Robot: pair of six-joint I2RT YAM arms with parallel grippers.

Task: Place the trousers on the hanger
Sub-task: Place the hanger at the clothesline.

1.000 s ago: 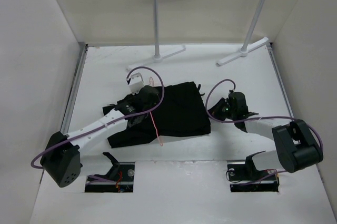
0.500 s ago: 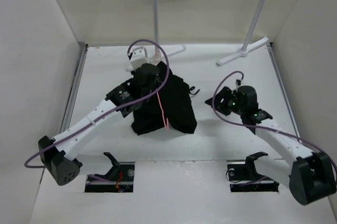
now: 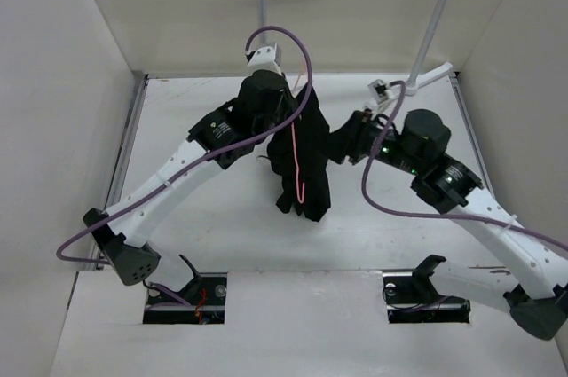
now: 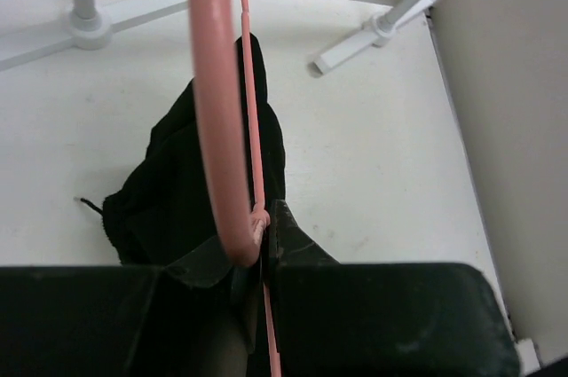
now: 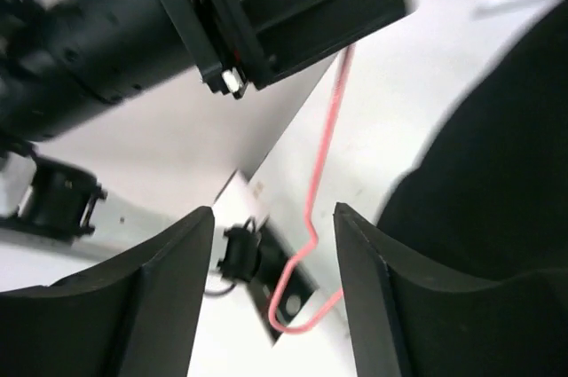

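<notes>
Two arms meet in front of the garment rack (image 3: 263, 31). The trousers (image 3: 306, 164) hang there in a bunched black column. Their long axis runs from near the rack's left post down toward the worktop (image 3: 177, 111). The hanger (image 3: 295, 168) points along the same axis, its pink wire showing against the cloth. The left fingers (image 4: 297, 253) are clenched on the hanger's wire. The right fingers (image 5: 177, 306), in front of the rack's middle, stand released beside the cloth.
</notes>
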